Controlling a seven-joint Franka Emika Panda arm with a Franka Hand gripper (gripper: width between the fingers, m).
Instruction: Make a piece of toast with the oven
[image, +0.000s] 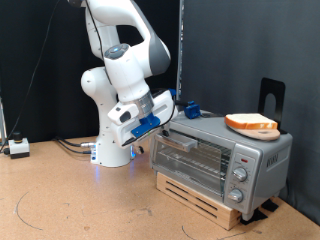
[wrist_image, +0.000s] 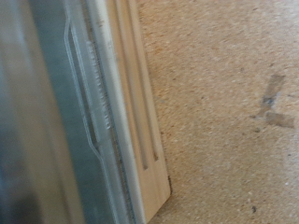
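We see a brown tabletop (image: 70, 200) before a black curtain. In the lower right of the exterior view the oven (image: 220, 158) stands on a pale wooden pallet (image: 200, 198), its glass door shut. The piece of toast (image: 251, 124) lies on the oven's roof, right of centre. Behind, at centre, the hand (image: 168, 112) hovers at the oven's upper left corner; its fingers are spread.
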